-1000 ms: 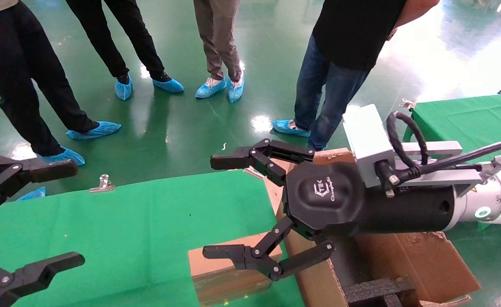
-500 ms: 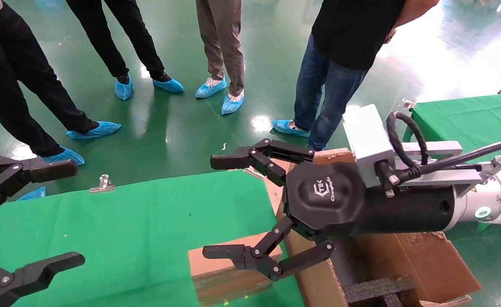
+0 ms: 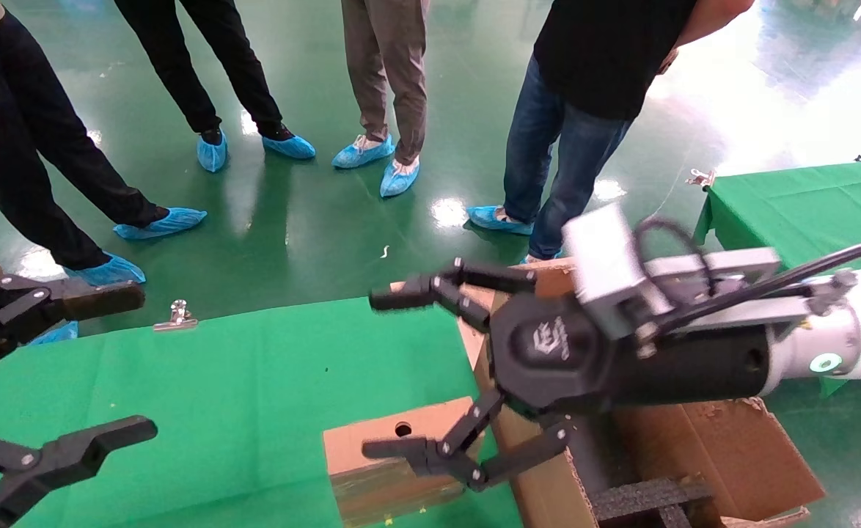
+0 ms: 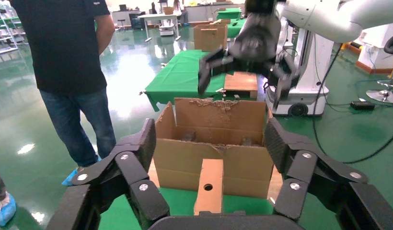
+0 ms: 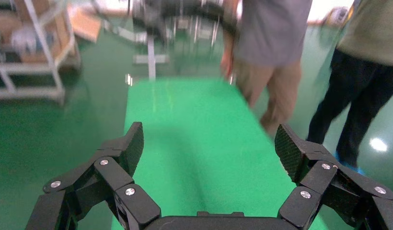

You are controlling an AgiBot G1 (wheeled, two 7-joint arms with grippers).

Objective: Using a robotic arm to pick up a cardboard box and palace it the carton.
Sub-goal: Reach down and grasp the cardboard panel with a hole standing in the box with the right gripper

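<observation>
- small plain brown cardboard box (image 3: 401,458) with clear tape and a round hole lies at the near right corner of the green-cloth desk (image 3: 218,396), hole side up, a small gap from the carton wall
- big brown corrugated carton (image 3: 702,447) with ragged flaps and black foam inserts (image 3: 643,499) stands just beside the desk's right edge
- robotic arm's right gripper (image 3: 394,374), black linkage fingers on a white arm with grey camera block, hangs above the box and the desk's right edge, spread wide, holding nothing; lower fingertip overlaps the box top in head view, contact unclear
- left gripper (image 3: 78,367) hangs over the desk's left edge, spread wide, empty, well apart from the box
- left wrist view: box (image 4: 210,184) lies between the open fingers, farther off, carton (image 4: 213,143) behind it
- people in blue shoe covers (image 3: 372,150) stand on the green floor beyond the desk
</observation>
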